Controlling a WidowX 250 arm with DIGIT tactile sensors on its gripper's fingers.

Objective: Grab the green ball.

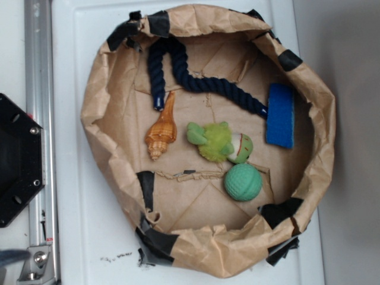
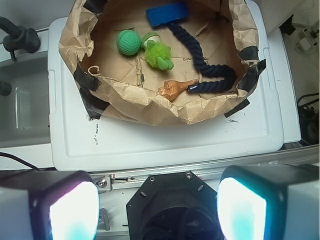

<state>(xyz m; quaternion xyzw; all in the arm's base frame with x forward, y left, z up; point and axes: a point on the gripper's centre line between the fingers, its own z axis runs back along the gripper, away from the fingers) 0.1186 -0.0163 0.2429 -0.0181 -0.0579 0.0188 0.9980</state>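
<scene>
two pale fingers (image 2: 72,207) of the gripper (image 2: 157,210) fill the bottom of the wrist view, spread wide apart with nothing between them, hanging over the black base well short of the paper bowl (image 1: 104,89). inside the bowl, the green ball (image 1: 243,181) sits on the brown floor near the rim, just beside a fuzzy lime toy (image 1: 211,140). a shell (image 1: 162,132), a dark blue rope (image 1: 196,80) and a blue sponge (image 1: 280,114) lie farther off.
</scene>
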